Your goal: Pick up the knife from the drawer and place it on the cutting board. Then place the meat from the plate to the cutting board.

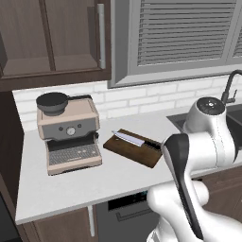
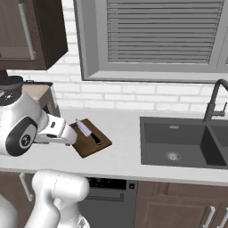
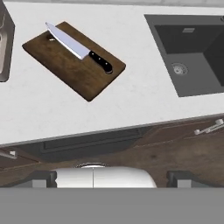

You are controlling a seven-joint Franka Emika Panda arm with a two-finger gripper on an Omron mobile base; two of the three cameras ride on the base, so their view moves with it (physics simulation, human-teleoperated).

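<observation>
White countertop (image 1: 71,184) ran beneath a shuttered window (image 2: 164,31), with a coffee machine (image 1: 68,132) at the left and a dark sink (image 2: 182,142) at the right. Between them lay the cutting board (image 3: 74,61), and the knife (image 3: 78,48) rested flat across it, black handle toward the sink. The claw was wide open.

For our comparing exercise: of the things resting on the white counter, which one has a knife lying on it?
The dark brown cutting board, beside the coffee machine. The knife lies flat across it; the machine carries none.
</observation>
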